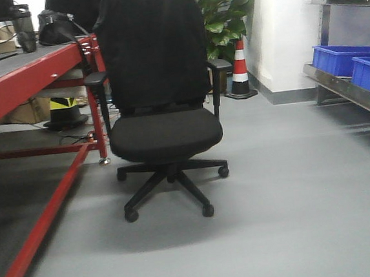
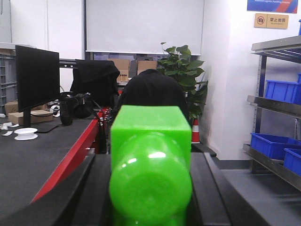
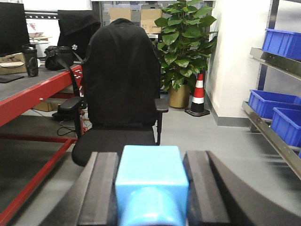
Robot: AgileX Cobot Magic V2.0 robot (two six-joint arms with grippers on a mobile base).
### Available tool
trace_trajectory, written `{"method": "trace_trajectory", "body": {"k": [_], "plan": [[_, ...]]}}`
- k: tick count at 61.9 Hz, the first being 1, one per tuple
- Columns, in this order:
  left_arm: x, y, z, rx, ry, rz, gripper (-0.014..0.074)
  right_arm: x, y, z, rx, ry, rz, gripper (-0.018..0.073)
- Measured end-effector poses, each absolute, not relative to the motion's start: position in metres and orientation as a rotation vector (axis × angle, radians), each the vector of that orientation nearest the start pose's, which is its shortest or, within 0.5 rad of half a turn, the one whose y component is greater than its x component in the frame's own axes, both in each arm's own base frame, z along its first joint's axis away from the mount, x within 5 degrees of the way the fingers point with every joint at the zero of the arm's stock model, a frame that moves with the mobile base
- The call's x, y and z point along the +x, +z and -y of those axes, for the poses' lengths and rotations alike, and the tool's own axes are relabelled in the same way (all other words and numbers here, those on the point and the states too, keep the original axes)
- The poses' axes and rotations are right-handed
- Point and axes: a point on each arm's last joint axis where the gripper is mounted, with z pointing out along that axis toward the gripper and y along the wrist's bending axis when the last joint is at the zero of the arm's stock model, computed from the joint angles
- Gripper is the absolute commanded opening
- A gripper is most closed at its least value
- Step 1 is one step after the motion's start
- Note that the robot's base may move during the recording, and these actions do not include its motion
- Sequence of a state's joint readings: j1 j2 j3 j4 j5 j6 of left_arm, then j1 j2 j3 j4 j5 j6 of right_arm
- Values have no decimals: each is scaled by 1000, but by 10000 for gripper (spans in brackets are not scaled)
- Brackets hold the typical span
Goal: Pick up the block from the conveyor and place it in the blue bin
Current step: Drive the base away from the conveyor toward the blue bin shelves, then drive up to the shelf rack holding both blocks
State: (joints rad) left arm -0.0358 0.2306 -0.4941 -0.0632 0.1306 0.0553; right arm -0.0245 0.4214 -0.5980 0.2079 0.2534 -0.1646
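In the left wrist view my left gripper (image 2: 150, 162) is shut on the bright green block (image 2: 150, 141), which fills the gap between the black fingers (image 2: 94, 193). In the right wrist view my right gripper (image 3: 150, 162) is shut on a light blue block (image 3: 150, 181) between its black fingers (image 3: 101, 188). The conveyor (image 1: 11, 73), a dark grey belt on a red frame, runs along the left; it also shows in the left wrist view (image 2: 33, 160) and the right wrist view (image 3: 28, 82). Blue bins (image 1: 343, 60) sit on the metal shelf at the right. Neither gripper shows in the front view.
A black office chair (image 1: 160, 108) stands straight ahead on the grey floor. A striped traffic cone (image 1: 239, 69) and a potted plant (image 3: 186, 42) stand behind it. A monitor (image 2: 36, 77), a bag and cups sit on the belt's far end. More blue bins (image 3: 268, 103) line the right shelf.
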Motion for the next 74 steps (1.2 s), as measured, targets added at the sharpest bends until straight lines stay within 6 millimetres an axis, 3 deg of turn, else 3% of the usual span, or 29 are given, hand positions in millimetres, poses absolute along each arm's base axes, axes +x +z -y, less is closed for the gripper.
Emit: {"method": "trace_trajectory", "body": {"k": [74], "plan": [[51,352,3,26,-42,-1348,-111,85,362,-3,8,52,-1555,-162]]}}
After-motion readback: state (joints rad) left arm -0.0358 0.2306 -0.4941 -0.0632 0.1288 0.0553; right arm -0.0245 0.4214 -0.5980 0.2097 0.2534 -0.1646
